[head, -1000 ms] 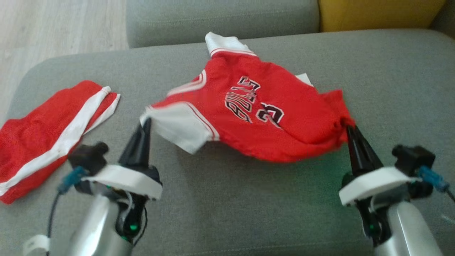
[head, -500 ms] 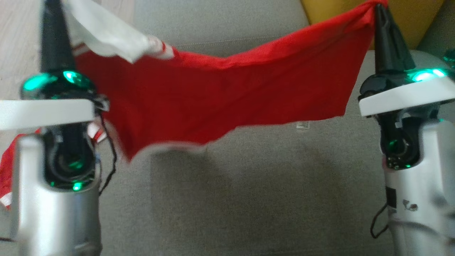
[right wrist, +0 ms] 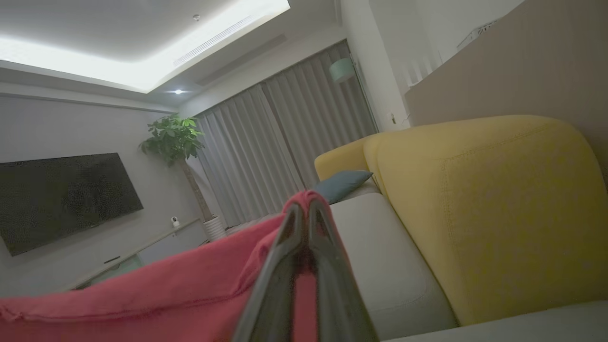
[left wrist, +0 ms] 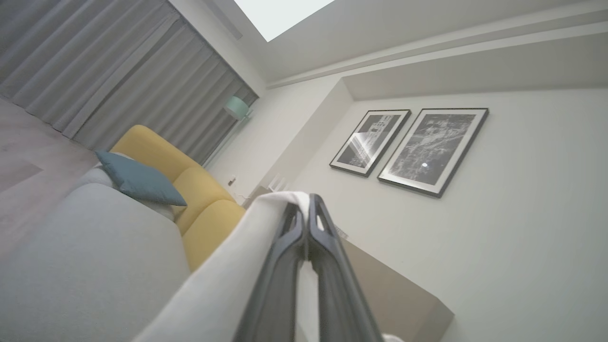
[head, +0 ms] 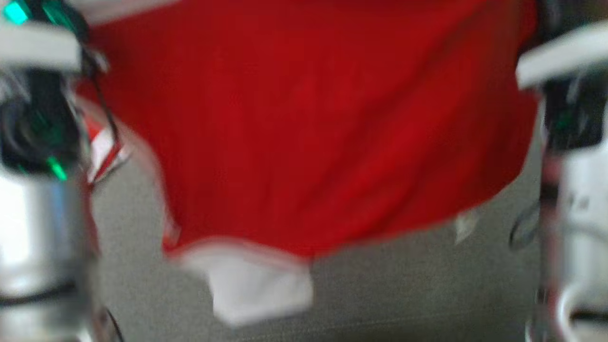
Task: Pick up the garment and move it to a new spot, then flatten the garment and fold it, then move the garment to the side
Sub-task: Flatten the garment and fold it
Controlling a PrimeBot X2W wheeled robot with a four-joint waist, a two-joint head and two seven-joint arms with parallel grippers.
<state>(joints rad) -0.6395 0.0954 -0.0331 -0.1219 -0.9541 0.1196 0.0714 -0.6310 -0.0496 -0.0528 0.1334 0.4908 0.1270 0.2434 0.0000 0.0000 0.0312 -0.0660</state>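
Observation:
The red jersey (head: 308, 123) with white trim hangs high in the air, stretched wide between both arms and blurred in the head view; a white sleeve (head: 259, 285) dangles at its lower edge. My left gripper (left wrist: 308, 202) is shut on a white part of the garment (left wrist: 223, 280), fingers tilted somewhat up toward the wall. My right gripper (right wrist: 304, 202) is shut on a red corner of the jersey (right wrist: 156, 289), which trails off to the left. In the head view the fingertips of both grippers lie beyond the top edge.
Below the hanging jersey lies the grey sofa cushion (head: 427, 289). Red and white shorts (head: 102, 147) peek out beside my left arm. The wrist views show a yellow sofa back (right wrist: 479, 209), a blue pillow (left wrist: 137, 178), curtains, framed pictures and a television.
Both arms have risen further with the jersey, which now hangs closer to the head camera and covers most of that view. The sofa's back has dropped from sight behind it.

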